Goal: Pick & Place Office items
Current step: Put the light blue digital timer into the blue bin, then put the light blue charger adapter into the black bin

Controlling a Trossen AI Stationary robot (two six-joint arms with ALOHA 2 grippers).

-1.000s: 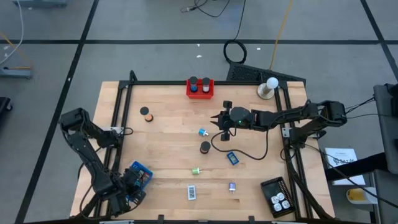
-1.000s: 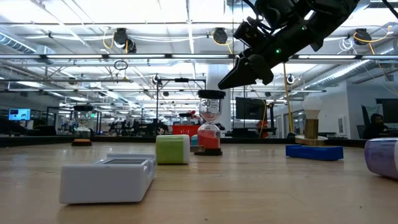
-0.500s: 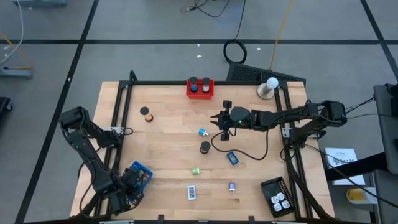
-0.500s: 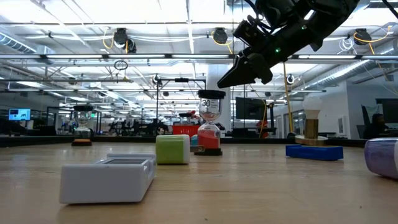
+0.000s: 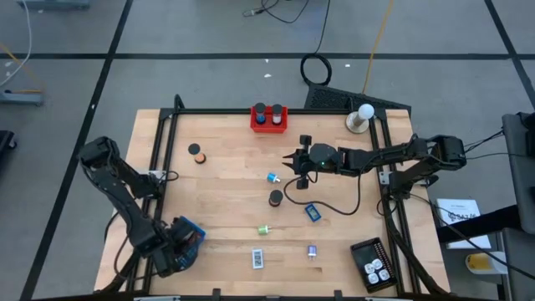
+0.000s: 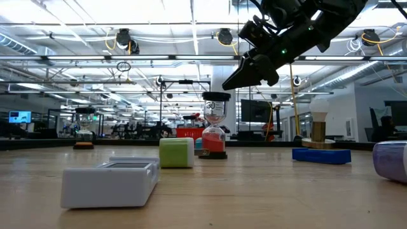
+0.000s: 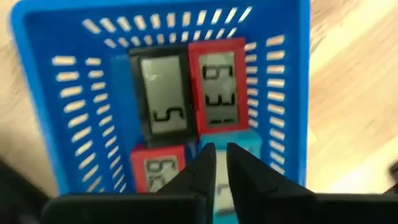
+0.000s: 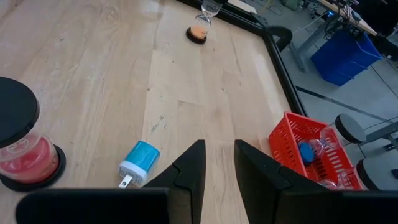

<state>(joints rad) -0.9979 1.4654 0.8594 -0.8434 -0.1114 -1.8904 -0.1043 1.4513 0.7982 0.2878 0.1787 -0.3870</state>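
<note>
My left gripper (image 7: 219, 155) hovers over the blue basket (image 5: 189, 236) at the table's near left, fingers a narrow gap apart. In the basket lie a black timer (image 7: 163, 93), two red ones (image 7: 219, 84) and a teal piece (image 7: 249, 138) under the fingertips. My right gripper (image 5: 292, 160) hangs high over the table's middle, empty, fingers a little apart (image 8: 219, 155). Loose items rest on the wood: a blue-white plug (image 8: 138, 163), a black-capped red sand timer (image 5: 275, 198), a blue block (image 5: 312, 211), a green bit (image 5: 263, 229), a white-labelled rectangle (image 5: 257, 258) and a purple bit (image 5: 312, 251).
A red basket (image 5: 269, 119) with two black-capped pieces stands at the far edge, an orange sand timer (image 5: 198, 154) at far left. A white ball on a stand (image 5: 362, 117) is far right, a black tray (image 5: 372, 263) near right. A black frame (image 5: 167, 142) rims the table.
My left arm has shifted over the blue basket, its gripper drawing a little toward the table's far side. The right arm and the loose items have kept still.
</note>
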